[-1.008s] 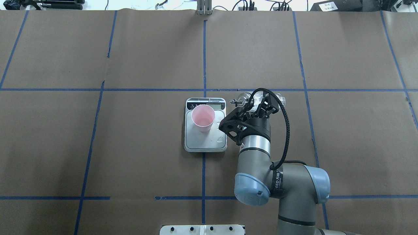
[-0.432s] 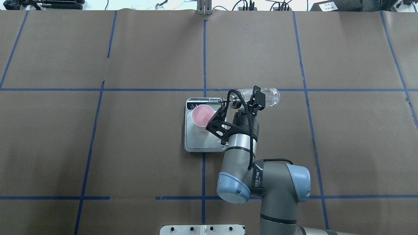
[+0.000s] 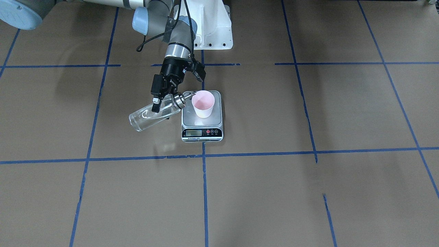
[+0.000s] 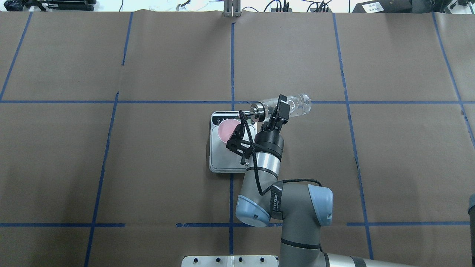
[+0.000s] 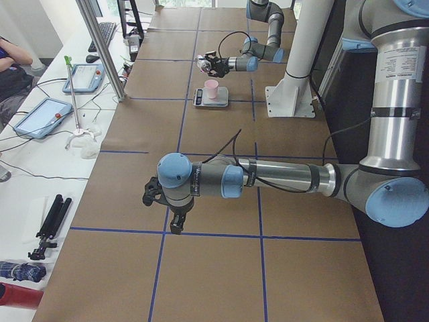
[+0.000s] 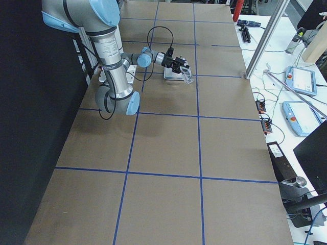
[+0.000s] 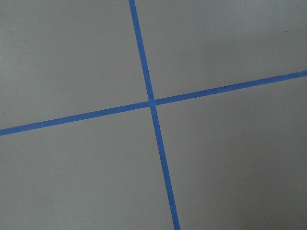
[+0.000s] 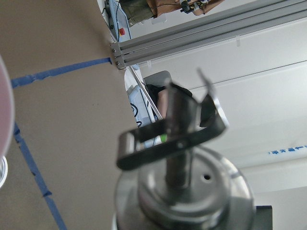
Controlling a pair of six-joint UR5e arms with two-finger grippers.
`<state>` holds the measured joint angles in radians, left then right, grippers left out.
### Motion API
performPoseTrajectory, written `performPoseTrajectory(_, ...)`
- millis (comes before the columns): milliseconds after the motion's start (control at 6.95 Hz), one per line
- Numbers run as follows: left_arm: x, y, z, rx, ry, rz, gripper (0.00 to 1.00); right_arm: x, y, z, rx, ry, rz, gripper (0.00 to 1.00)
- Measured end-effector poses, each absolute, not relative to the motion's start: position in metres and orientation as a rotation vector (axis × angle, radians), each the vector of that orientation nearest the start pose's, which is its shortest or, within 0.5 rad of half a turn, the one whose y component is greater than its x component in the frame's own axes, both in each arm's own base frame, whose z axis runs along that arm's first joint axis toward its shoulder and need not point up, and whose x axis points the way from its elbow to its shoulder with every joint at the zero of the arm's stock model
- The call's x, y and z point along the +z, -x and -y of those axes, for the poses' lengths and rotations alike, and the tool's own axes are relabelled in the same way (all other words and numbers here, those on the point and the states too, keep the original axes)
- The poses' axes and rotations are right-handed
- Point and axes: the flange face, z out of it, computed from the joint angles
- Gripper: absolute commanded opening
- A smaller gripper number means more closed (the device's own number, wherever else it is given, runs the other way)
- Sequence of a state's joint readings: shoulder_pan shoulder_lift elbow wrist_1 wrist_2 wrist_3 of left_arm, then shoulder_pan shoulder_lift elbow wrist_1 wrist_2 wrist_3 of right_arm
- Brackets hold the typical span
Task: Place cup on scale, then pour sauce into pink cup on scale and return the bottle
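The pale pink cup [image 3: 203,104] [image 4: 227,130] stands upright on the far half of the small silver scale [image 3: 188,119] [image 4: 222,163]. My right gripper [image 3: 164,104] [image 4: 278,111] is shut on the clear glass bottle [image 3: 151,116] [image 4: 297,105], which lies almost sideways in the air. Its silver spout [image 3: 188,94] [image 8: 180,143] reaches the cup's rim on the robot's right. I cannot make out the sauce in the bottle, nor any stream. My left gripper [image 5: 175,225] hangs low over bare table far off; it is open.
Brown paper with blue tape lines [image 4: 232,63] covers the table. The white robot base [image 3: 212,31] stands on the near side of the scale. Beyond the table's far edge runs a side bench with tablets [image 5: 40,114], an aluminium post [image 5: 104,47] and a seated person [image 5: 13,67].
My right arm has swung to the left, carrying the sideways bottle with it. The spout went from right of the scale to the cup's rim. The cup stayed put.
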<state>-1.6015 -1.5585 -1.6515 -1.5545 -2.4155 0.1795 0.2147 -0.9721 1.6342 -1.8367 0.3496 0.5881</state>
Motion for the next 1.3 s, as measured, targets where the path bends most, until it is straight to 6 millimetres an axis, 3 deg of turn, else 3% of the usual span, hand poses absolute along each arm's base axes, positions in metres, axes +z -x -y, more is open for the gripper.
performPoseTrajectory(1296,0.627,0.074,0.487,0.157,-0.127,-0.837,1.00,0.282,0.583,0.371,-0.484,-1.308,-0.700,0.00)
